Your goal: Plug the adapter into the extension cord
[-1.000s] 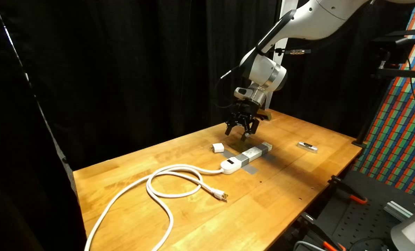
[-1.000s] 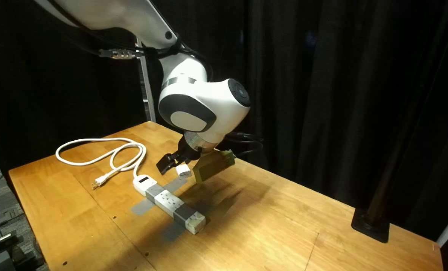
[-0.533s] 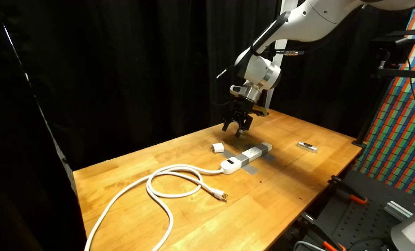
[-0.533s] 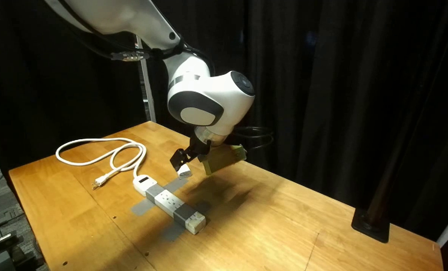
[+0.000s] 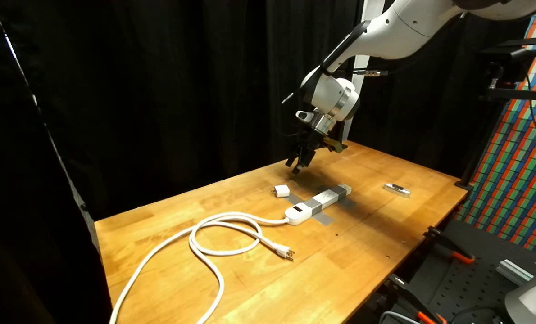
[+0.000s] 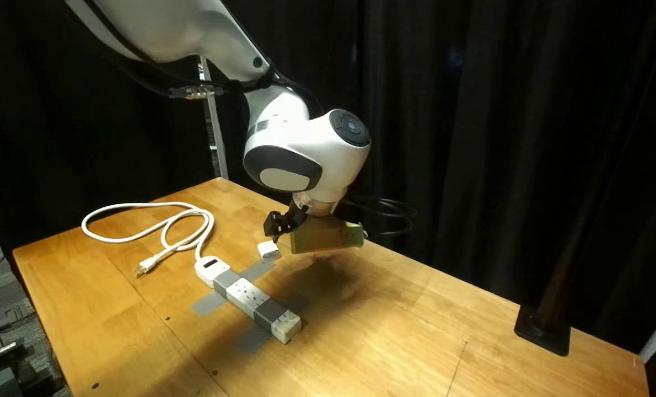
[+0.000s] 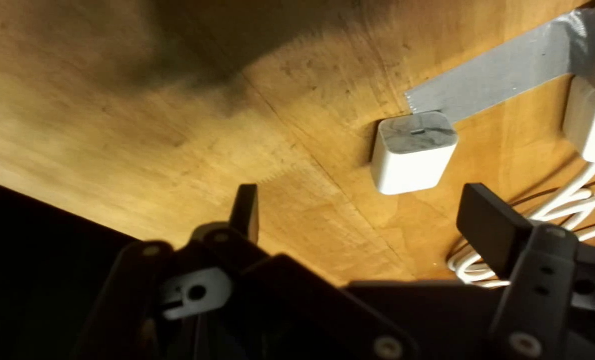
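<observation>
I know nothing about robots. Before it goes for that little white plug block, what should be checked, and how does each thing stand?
1. Gripper open: ok, fingers apart, holding nothing.
2. Gripper around the adapter: not ok, it lies beyond the fingers in the wrist view.
3. Adapter's prongs facing down: not ok, they point sideways.
4. Power strip taped: ok, grey tape runs across it onto the table.
5. Visible sockets free: ok, nothing is plugged in.
6. Grey tape holding firmly: cannot tell by looking.
</observation>
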